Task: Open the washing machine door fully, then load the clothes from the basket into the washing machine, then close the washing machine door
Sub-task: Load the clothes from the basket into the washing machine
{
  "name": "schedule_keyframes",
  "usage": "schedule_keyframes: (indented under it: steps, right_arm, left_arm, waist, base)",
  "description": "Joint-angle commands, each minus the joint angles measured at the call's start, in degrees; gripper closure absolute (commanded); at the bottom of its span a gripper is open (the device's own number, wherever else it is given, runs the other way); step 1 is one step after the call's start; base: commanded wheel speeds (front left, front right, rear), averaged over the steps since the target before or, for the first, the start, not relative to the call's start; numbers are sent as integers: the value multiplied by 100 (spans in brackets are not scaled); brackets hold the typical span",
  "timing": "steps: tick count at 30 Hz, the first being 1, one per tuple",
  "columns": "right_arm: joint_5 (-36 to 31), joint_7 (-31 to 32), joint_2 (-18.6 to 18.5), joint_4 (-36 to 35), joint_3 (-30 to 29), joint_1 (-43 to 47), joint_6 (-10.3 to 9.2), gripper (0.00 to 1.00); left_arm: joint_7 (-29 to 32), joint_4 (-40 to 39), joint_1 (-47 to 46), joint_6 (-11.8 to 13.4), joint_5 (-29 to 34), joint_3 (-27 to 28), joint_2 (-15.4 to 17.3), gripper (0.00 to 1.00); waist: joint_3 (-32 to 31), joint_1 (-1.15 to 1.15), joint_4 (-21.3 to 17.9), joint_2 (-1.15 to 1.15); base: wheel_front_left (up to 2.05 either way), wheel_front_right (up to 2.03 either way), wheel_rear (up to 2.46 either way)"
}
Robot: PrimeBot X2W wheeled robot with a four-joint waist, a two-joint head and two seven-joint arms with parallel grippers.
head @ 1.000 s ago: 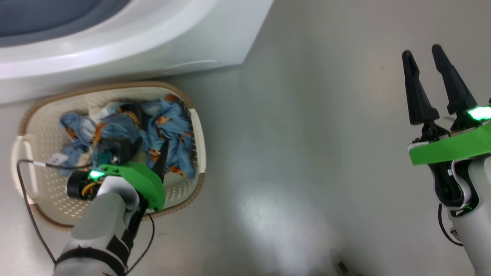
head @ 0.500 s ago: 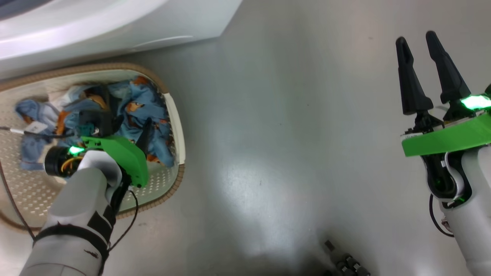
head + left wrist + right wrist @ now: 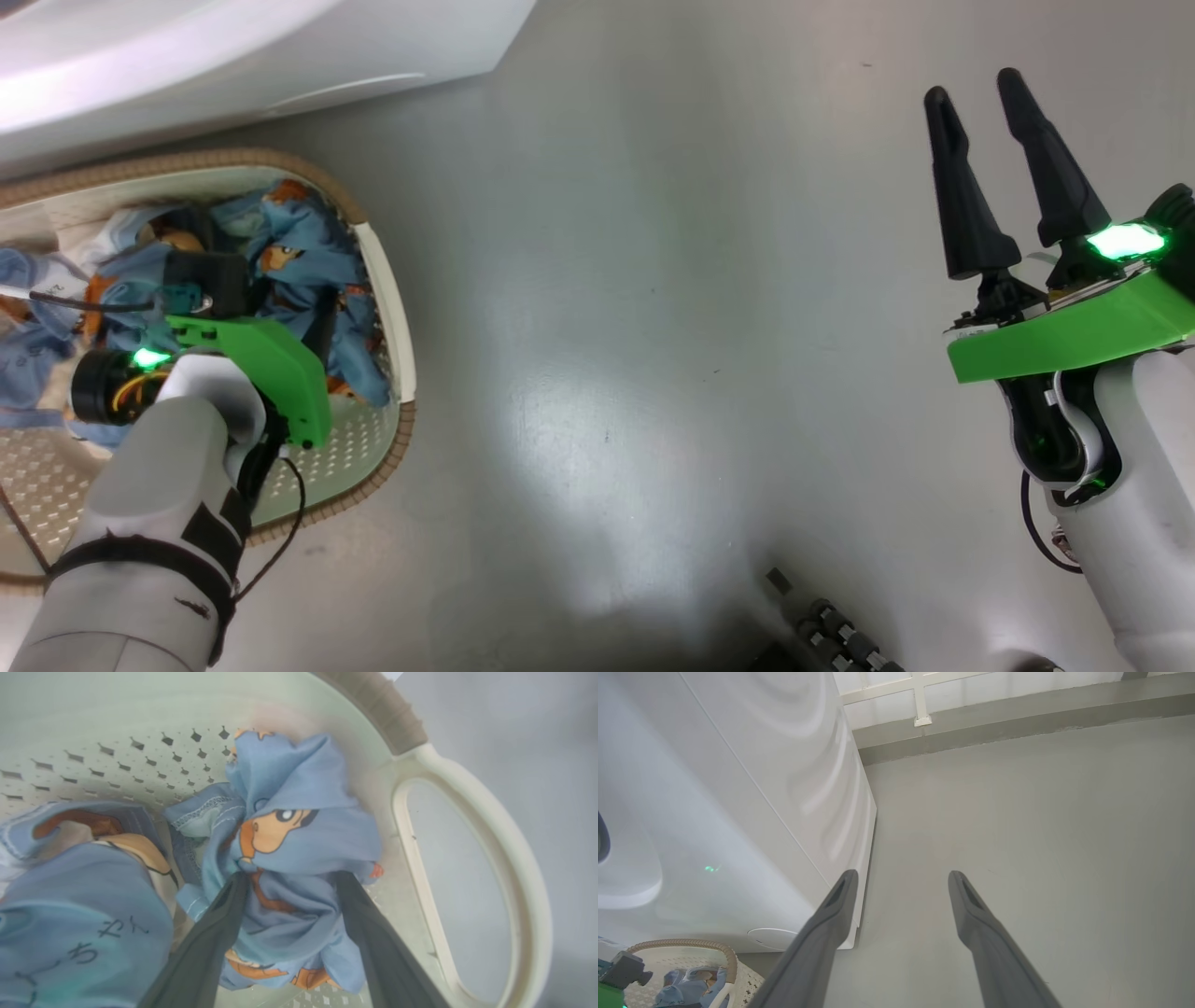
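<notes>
While the basket [image 3: 385, 280] is sitting on the floor [image 3: 653, 327] just before the washing machine [image 3: 233, 47], the left gripper [image 3: 293, 879] is reaching into it, fingers spread either side of a bunch of the clothes [image 3: 303, 807], perhaps brushing the cloth. Far to the right, the right gripper [image 3: 975, 89] is hanging over the floor, fingers parted, holding nothing.

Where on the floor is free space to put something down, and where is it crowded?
The floor is bare between the basket and the right gripper, beside the washing machine. Crowded: the basket, where the open left gripper straddles clothes.
</notes>
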Motion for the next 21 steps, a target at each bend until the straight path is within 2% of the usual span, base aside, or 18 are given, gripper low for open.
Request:
schedule_keyframes:
  steps: [1, 2, 3, 4, 5, 11, 21]
  right_arm:
    - [58, -45, -57, -117, 76, 131, 30, 0]
    - [60, -45, -56, -117, 89, 130, 30, 0]
    - [62, -45, -56, -116, 100, 131, 30, 0]
    - [63, -45, -58, -115, 110, 132, 30, 0]
    - [63, -45, -60, -113, 119, 131, 30, 0]
    - [58, -45, -91, -68, 121, 143, 30, 0]
    - [38, -45, -160, -15, 90, 239, 30, 0]
  left_arm:
    - [17, -26, 18, 61, -51, 69, 187, 0]
    - [41, -24, 18, 81, -56, 66, 195, 24]
    - [68, -23, 22, 94, -64, 63, 200, 62]
    - [95, -22, 20, 97, -69, 57, 206, 89]
    - [106, -21, 11, 99, -78, 57, 215, 100]
    - [36, -18, 40, 78, -165, 71, 191, 100]
    - [-601, -16, 453, -11, -579, 335, 53, 100]
  waist:
    - [5, 0, -24, 0]
    - [3, 0, -37, 0]
    - [-2, 0, -47, 0]
    - [-5, 0, -57, 0]
    - [-7, 0, -65, 0]
    - [-105, 0, -36, 0]
    - [-675, 0, 239, 0]
  base:
    - [0, 0, 0]
    - [0, 0, 0]
    - [0, 0, 0]
    - [0, 0, 0]
    - [0, 0, 0]
    - [0, 0, 0]
    - [0, 0, 0]
